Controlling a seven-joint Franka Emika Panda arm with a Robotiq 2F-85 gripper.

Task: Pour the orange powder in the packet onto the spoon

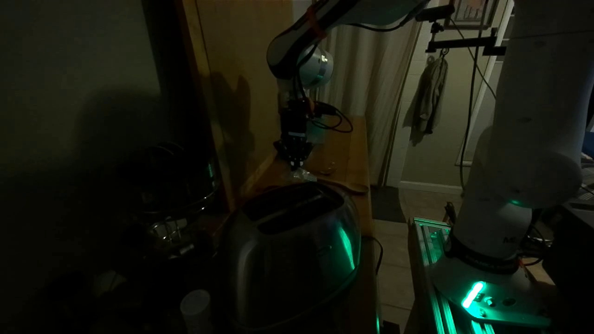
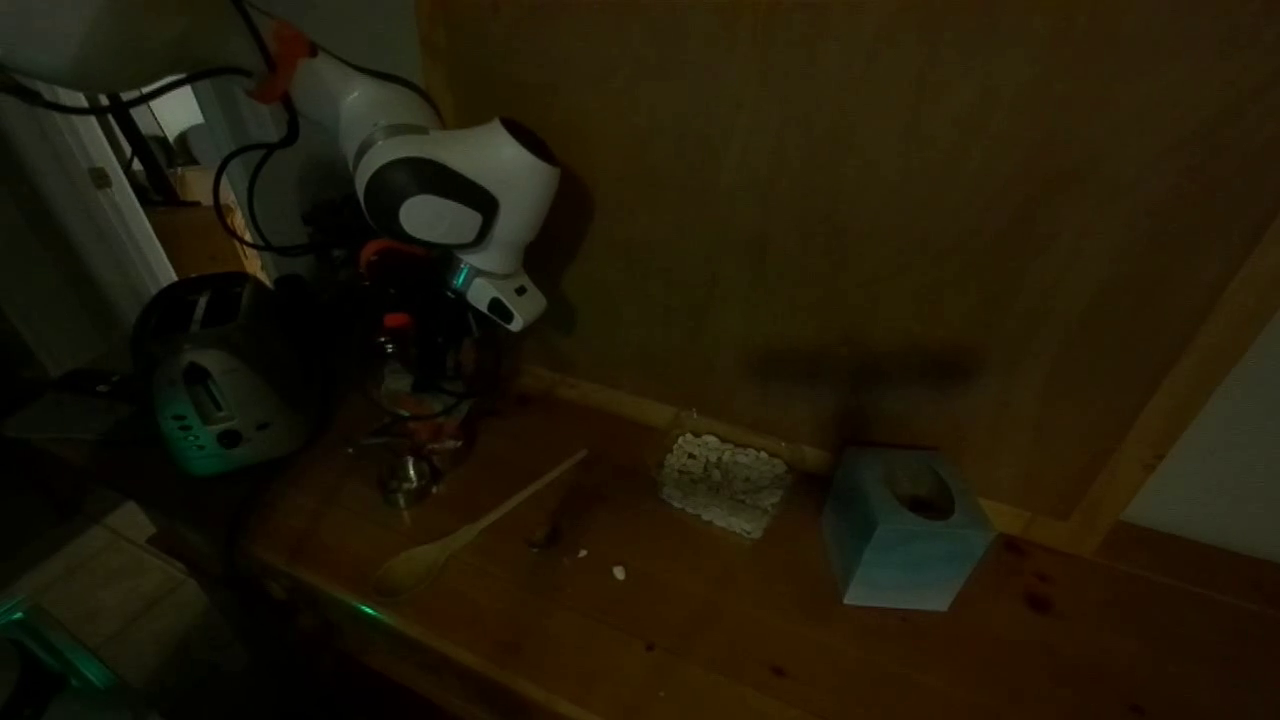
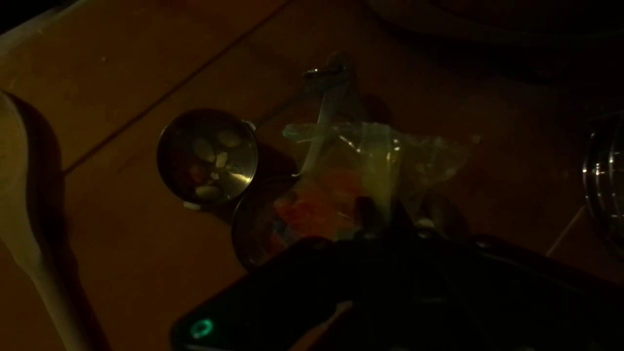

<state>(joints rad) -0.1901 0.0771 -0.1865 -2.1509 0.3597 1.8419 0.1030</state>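
Note:
My gripper [image 3: 382,214] is shut on the clear plastic packet [image 3: 382,163], pinching a fold of it between the fingertips. Orange powder [image 3: 317,202] shows through the packet's side left of the fingers. In the wrist view the packet overlaps a dark round metal cup [image 3: 246,226], most of which is hidden. Beside that sits a measuring cup [image 3: 209,156] holding a few pale seeds. The wooden spoon [image 3: 14,161] lies on the table at the left of the wrist view, and is also the spoon [image 2: 430,565] in an exterior view. Dim light hides whether powder is coming out.
A toaster [image 1: 287,260] stands close to the gripper, also seen as a toaster [image 2: 225,390]. A clear box of pale seeds [image 2: 725,485] and a blue tissue box [image 2: 905,535] stand along the wooden back panel [image 2: 800,200]. Loose seeds [image 2: 619,573] lie on the table.

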